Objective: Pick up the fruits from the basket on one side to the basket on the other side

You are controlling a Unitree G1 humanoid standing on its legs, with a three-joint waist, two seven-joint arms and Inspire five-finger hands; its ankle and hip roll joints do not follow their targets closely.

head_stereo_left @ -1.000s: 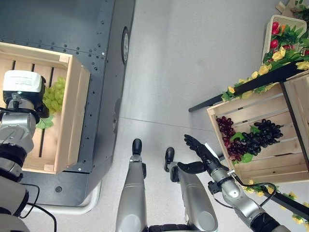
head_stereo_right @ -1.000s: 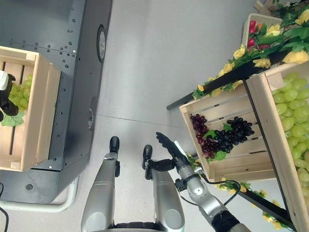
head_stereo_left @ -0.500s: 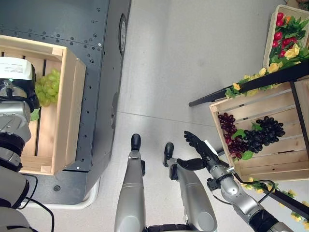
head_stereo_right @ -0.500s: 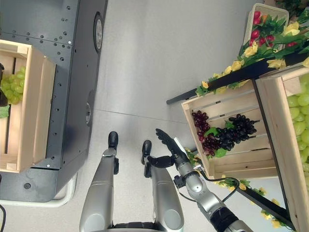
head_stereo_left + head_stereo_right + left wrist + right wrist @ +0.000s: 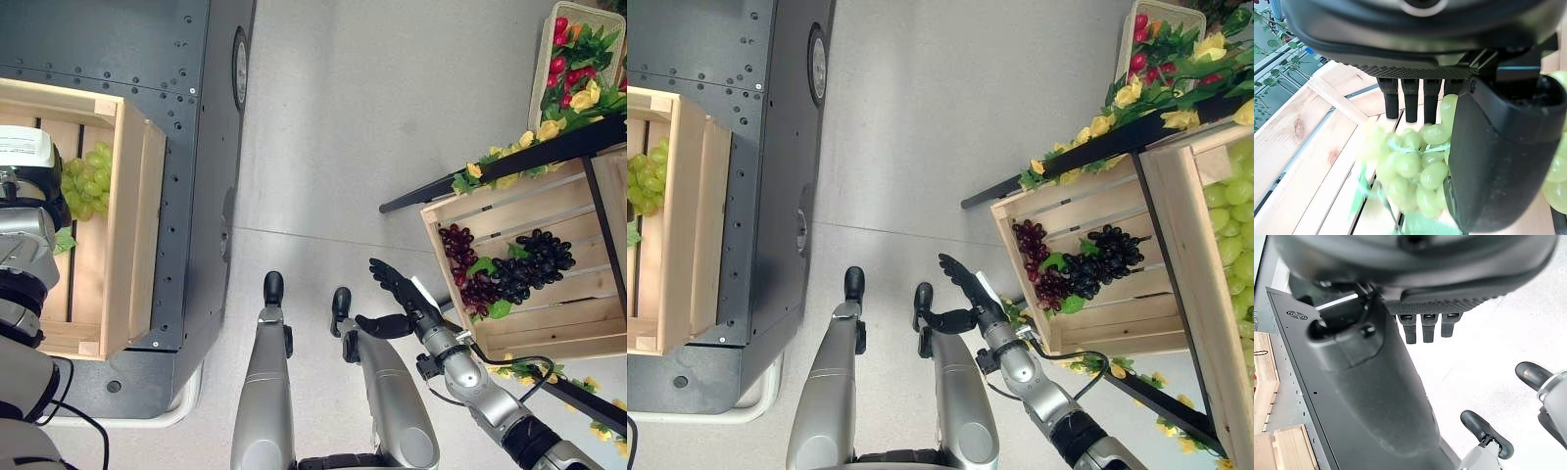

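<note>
Left hand (image 5: 1498,147) over the left crate (image 5: 132,225): fingers straight, thumb beside a green grape bunch (image 5: 1415,171). Cannot tell for sure whether it pinches the bunch; the grapes look blurred and lie on the slats beside the thumb. From the head, this hand is mostly hidden under its white-capped wrist; green grapes (image 5: 86,181) show just beside it inside the crate.

Left crate: pale slatted wood, open top, cut off at the view's edge, resting on a dark perforated metal surface (image 5: 176,59).

Right hand (image 5: 397,299) spread, fingers straight, holding nothing, above the grey floor near the right crate (image 5: 549,323).

Right crate: same pale wood, tilted on a black stand. Dark purple grapes (image 5: 539,264) and red grapes (image 5: 460,264) lie in it, with green leaves. Yellow flowers (image 5: 534,132) along the rail. More green grapes (image 5: 1229,225) in a neighbouring crate, partly cut off.
</note>
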